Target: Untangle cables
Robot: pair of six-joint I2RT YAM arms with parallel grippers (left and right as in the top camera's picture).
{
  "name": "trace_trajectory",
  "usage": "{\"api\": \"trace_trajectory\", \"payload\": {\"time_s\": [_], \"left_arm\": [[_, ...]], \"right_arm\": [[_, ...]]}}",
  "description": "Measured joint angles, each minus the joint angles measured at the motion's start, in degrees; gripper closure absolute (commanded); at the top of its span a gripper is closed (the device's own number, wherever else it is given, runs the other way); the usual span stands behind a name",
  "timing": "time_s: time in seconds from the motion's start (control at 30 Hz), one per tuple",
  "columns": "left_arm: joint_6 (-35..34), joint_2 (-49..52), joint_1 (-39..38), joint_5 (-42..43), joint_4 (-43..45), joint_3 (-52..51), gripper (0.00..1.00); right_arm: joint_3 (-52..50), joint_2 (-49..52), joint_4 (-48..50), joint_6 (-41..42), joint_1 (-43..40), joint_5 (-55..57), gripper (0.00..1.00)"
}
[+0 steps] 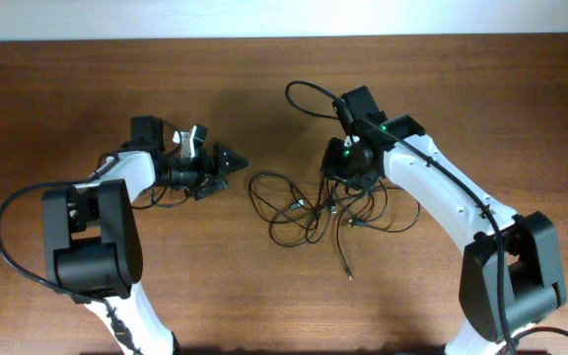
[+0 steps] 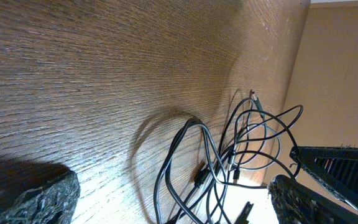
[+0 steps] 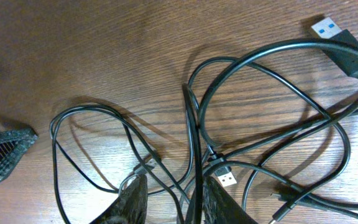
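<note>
Where the right pincer point(image 3: 173, 198) hung low over the wooden surface point(image 3: 73, 43), its fingers stood narrowly apart with thin strands of the cables point(image 3: 260, 118) running between them; whether it clamped any could not be told. Beyond, the cables lay in a loose tangle at mid-surface, a blue-tongued USB plug point(image 3: 328, 29) at its far edge. Farther off, the left pincer point(image 1: 220, 170) gaped wide, holding nothing, near the tangle but apart from it.

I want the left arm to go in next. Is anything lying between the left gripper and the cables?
Nothing visible does. The open left gripper faces the cables across a bare strip of table. The right gripper is at the far side of the tangle, not in that path.
</note>
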Motion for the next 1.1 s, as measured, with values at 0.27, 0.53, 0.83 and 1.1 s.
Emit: {"api": "trace_trajectory", "payload": {"time_s": [0.27,0.53,0.83,1.1], "left_arm": [[0.0,0.0,0.0,0.0,0.0,0.0,0.00],[0.0,0.0,0.0,0.0,0.1,0.0,0.01],[0.0,0.0,0.0,0.0,0.1,0.0,0.01],[0.0,0.0,0.0,0.0,0.2,0.0,0.01]], "right_arm": [[-0.3,0.0,0.0,0.1,0.0,0.0,0.79],[-1.5,0.1,1.6,0.1,0.0,-0.9,0.78],[-4.5,0.1,7.9,0.3,1.2,-2.3,0.88],[-4.5,0.1,10.6,-4.0,1.0,-9.8,0.96]]}}
